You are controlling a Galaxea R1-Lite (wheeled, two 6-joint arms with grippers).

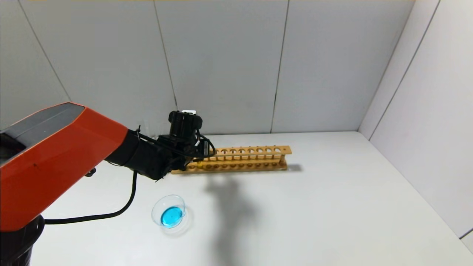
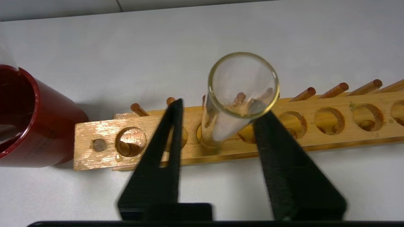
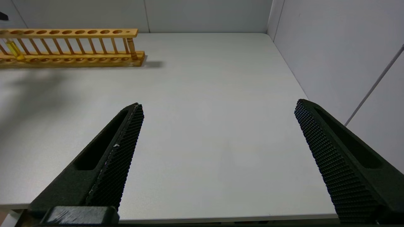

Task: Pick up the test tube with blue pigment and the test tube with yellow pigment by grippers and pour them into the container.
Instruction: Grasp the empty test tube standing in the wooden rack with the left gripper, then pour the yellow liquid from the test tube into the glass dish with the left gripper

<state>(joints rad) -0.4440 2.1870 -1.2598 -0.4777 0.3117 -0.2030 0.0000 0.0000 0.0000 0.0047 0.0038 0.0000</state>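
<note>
Here the left gripper point(image 2: 217, 119) stands open around the test tube with yellow pigment point(image 2: 235, 104).

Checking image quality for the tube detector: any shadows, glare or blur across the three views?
Head view: the left gripper arm throws a broad soft shadow on the table before the rack. Left wrist view: the test tube with yellow pigment rim looms large and soft; wet glints on the rack. Right wrist view: sharp, even light, faint shadow near the rack.
</note>
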